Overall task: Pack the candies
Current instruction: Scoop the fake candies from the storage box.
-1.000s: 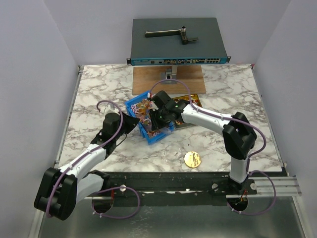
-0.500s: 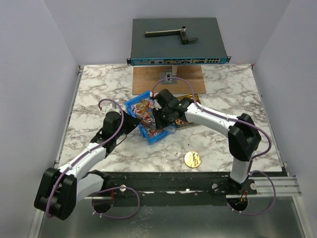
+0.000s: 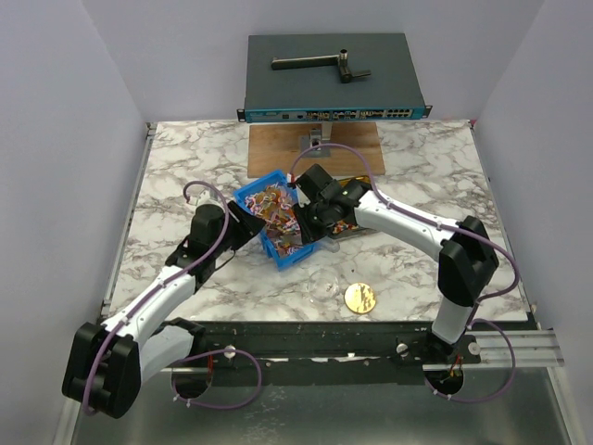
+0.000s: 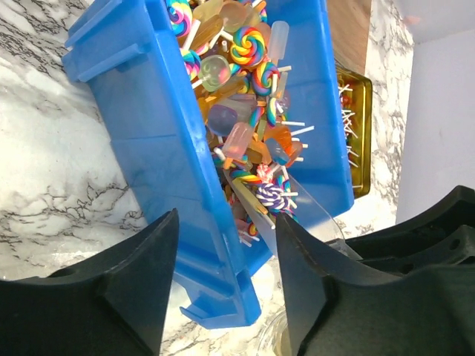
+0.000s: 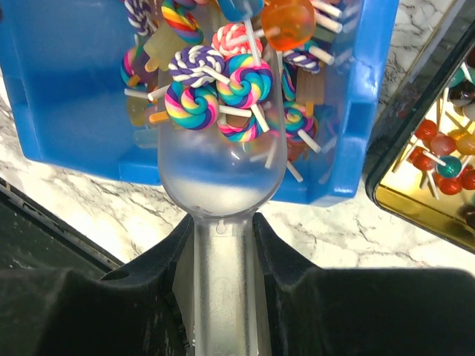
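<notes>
Over blue bin [image 5: 44, 89] | right fingers [image 5: 159, 271] grip scoop [image 5: 223, 193]; candies [image 5: 219, 81] in it

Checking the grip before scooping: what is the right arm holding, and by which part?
The clear scoop, by its handle, pinched between the right fingers.

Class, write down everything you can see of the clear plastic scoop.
The scoop is clear, colourless plastic: a rounded bowl on a straight handle. The right gripper is shut on the handle. The bowl reaches over the near wall of the blue bin, carrying several swirl-lollipop candies, its tip against the pile inside.
</notes>
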{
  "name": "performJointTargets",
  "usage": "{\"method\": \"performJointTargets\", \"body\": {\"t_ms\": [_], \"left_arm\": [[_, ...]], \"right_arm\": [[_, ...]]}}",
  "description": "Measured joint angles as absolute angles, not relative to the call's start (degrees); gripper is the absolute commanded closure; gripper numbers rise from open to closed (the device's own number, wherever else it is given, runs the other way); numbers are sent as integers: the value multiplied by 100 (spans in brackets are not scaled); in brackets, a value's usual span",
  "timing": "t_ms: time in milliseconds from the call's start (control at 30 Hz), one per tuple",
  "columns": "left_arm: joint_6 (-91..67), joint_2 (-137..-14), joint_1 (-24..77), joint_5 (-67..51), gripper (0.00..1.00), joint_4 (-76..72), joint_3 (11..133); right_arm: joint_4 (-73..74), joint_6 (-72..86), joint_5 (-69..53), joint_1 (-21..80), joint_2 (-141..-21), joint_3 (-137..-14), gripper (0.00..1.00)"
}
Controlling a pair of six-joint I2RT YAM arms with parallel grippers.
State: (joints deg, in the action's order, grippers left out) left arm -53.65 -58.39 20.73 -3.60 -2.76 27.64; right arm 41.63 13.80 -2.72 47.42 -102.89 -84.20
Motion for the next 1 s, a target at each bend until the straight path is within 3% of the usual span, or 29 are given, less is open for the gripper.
{"method": "performJointTargets", "body": {"t_ms": [600, 1000], "left_arm": [[-4928, -5089, 1988, -827, 32, 1310, 3610], [-4062, -4569, 1719, -1398, 31, 2491, 4359]], "right_arm": [[4998, 1155, -346, 4724, -10025, -8503, 99], [5148, 1131, -322, 4950, -9961, -8525, 99]]}}
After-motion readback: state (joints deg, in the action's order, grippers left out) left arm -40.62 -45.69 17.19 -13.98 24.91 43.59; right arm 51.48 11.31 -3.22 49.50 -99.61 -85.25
